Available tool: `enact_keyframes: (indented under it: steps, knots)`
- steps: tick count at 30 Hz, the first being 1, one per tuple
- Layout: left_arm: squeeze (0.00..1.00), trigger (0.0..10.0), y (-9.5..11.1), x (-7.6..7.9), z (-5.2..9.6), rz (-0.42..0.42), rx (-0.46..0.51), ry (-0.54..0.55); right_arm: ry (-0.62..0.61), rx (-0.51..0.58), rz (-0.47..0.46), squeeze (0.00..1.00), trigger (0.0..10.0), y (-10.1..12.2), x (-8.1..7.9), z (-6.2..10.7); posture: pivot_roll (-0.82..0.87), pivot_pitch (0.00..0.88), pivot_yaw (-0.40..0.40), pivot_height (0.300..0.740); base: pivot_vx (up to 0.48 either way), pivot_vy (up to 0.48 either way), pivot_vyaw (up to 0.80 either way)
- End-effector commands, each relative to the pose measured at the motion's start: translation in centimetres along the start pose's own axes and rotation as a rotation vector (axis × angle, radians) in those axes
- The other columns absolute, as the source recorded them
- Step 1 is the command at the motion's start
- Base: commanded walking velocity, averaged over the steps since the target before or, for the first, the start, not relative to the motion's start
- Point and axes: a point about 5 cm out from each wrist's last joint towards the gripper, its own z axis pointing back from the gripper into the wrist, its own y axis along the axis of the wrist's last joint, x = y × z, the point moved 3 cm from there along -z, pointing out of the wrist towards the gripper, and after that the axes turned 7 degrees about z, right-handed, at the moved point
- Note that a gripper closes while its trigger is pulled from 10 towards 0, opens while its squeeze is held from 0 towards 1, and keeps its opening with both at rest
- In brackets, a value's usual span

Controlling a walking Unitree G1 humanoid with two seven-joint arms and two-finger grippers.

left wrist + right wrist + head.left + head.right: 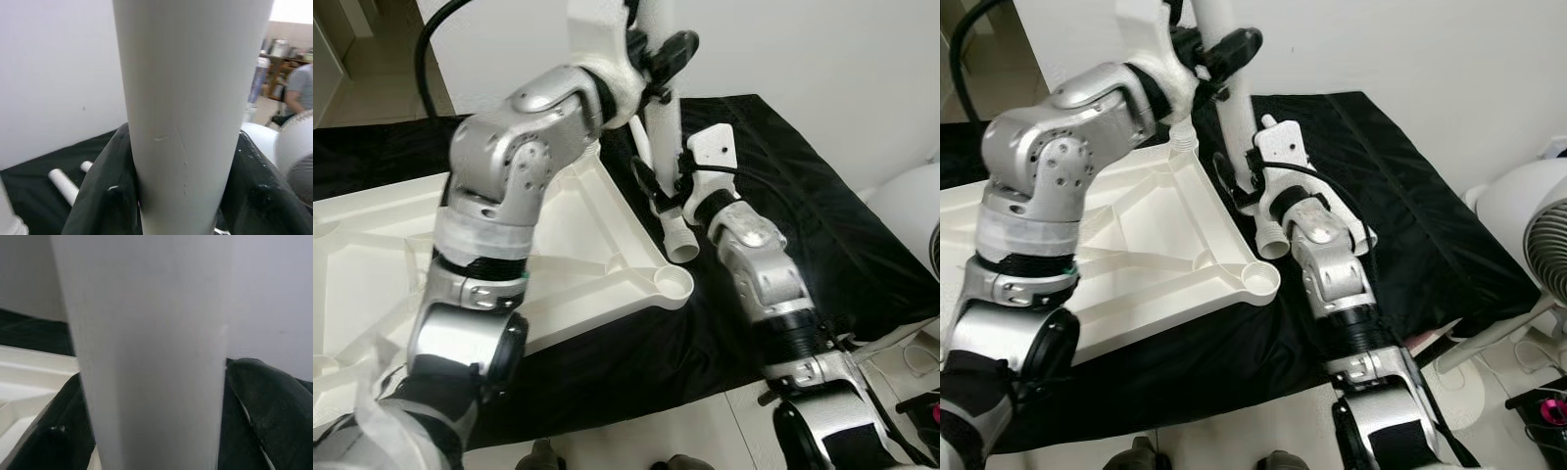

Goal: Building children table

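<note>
A white table top [578, 225] lies upside down on a black cloth [822, 225], its ribs facing up. A white table leg [663, 127] stands almost upright over the near right corner. Its lower end is hidden at my right gripper. My left gripper [658, 57] is shut on the leg high up, and the leg [190, 122] runs between its fingers [98, 196]. My right gripper [651, 184] is open around the same leg lower down, with dark fingers [254, 411] on either side.
Two more white legs [63, 183] lie on the cloth by the wall. A white fan [1528, 230] stands at the right beyond the cloth edge, with cables [1528, 352] on the floor. A person [299, 93] sits far off in the room.
</note>
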Motion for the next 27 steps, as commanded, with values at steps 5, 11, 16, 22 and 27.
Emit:
enact_keyframes:
  steps: [5, 11, 16, 22, 27]
  knots:
    - [0.0, 10.0, 0.6, 0.4, -0.3, -0.033, 0.024, 0.018, -0.09, -0.033, 0.04, 0.0, 10.0, -0.3, -0.2, -0.9, -0.03, 0.0, 0.021, 0.74, 0.0, 0.0, 0.0]
    - [0.0, 10.0, 0.2, 0.5, -0.5, -0.018, 0.011, 0.025, -0.155, -0.036, 0.047, 0.0, 10.0, 0.0, -0.5, -1.6, -0.03, 0.0, 0.021, 0.74, 0.0, 0.0, 0.0]
    - [0.0, 10.0, 0.2, 0.6, -0.6, -0.007, 0.016, 0.031, -0.216, -0.011, 0.039, 0.0, 10.0, 0.6, 0.0, -1.9, -0.03, 0.0, 0.018, 0.74, 0.0, 0.0, 0.0]
    - [0.0, 10.0, 0.4, 0.9, -0.6, -0.002, 0.022, 0.031, -0.218, 0.001, 0.05, 0.0, 9.3, 0.7, -0.4, -2.0, -0.03, 0.0, 0.017, 0.74, 0.0, 0.0, 0.0]
    - [0.0, 10.0, 0.5, 1.0, -0.6, 0.001, 0.026, 0.025, -0.206, 0.0, 0.04, 0.0, 0.0, 0.5, -0.9, -2.0, -0.04, 0.0, 0.017, 0.74, 0.0, 0.0, 0.0]
